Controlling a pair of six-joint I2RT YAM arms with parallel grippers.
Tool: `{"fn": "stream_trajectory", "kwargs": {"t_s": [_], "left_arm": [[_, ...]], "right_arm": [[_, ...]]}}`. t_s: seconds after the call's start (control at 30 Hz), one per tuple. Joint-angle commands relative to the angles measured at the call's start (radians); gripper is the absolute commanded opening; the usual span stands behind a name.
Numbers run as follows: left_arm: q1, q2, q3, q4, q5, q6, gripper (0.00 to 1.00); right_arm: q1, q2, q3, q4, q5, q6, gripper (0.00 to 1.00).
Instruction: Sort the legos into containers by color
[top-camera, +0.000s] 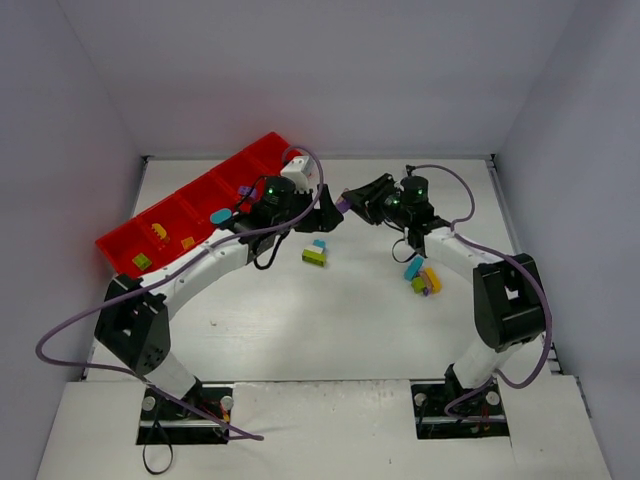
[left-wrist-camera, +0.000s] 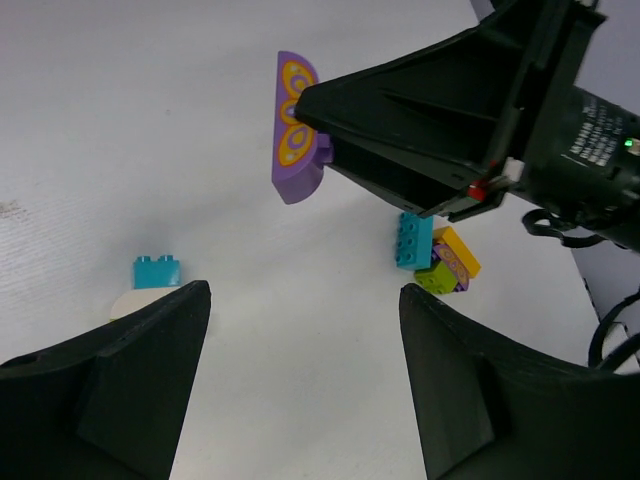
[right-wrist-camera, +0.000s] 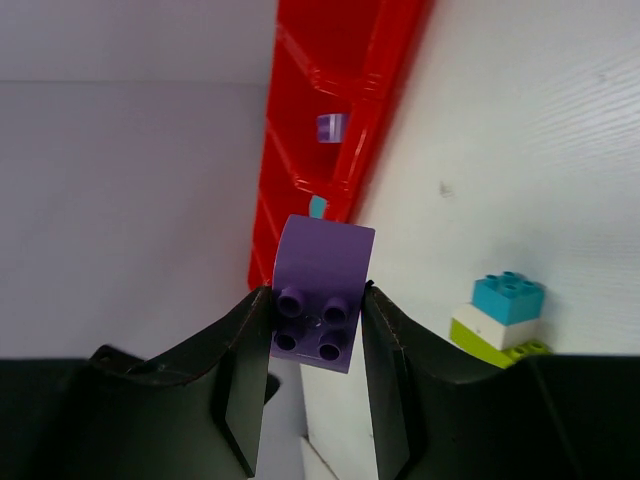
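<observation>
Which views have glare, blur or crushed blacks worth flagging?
Right wrist: bright highlights on the glossy red tray; the purple brick is sharp. Left wrist: even light, no glare, but the left gripper shows near-black with little detail. Top external: flat diffuse light, faint shadows; loose bricks too small for detail.

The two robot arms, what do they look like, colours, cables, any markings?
Both look alike. The left arm and right arm have white links between chunky black joint housings. A purple cable loops loosely along each. A small green light glows near each wrist. The left gripper and right gripper each have two broad, matte black, wedge-shaped fingers.
</observation>
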Motion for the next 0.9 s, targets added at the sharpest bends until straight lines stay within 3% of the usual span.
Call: {"fn": "stream_trajectory", "kwargs": {"t_s": [0.0,0.2,0.7,0.87], "left_arm": [[-0.001,0.001,0.062,0.085,-0.049,0.022,0.70],[-0.002,0.031,0.084,0.125,-0.109,0.050,0.69],[-0.004,0.148,0.171,0.206,-0.090,0.065,0.60],[-0.002,0.162,0.173,0.229,-0.092,0.065,0.44]], "right_arm": [[0.005,-0.090,-0.014,0.198,-0.060,0.063,0.00],[0.009,-0.094,-0.025,0.250,-0.085,0.101,0.00],[0.023,-0.096,-0.027,0.298,-0.099,0.124,0.00],[0.025,-0.090,-0.027,0.295,-0.102,0.124,0.00]]}}
